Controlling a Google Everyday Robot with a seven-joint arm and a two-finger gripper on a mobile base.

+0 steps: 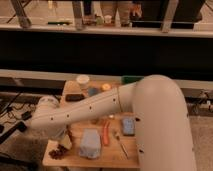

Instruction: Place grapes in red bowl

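Note:
The grapes (pixel 56 153) are a small dark purple-red bunch lying at the front left corner of the wooden table (pixel 111 158). My white arm reaches across the table from the right, and its wrist end hangs over that corner. My gripper (pixel 64 142) shows as a pale shape just above the grapes, very close to them. The red bowl is hidden behind the thick part of my arm on the right.
An orange-red carrot (pixel 105 134) and a grey-blue cloth (pixel 90 144) lie right of the grapes. A blue object (pixel 128 126) and a thin utensil (pixel 122 148) lie further right. A white cup (pixel 83 80), a black item (pixel 75 97) and an orange fruit (pixel 106 87) stand at the back.

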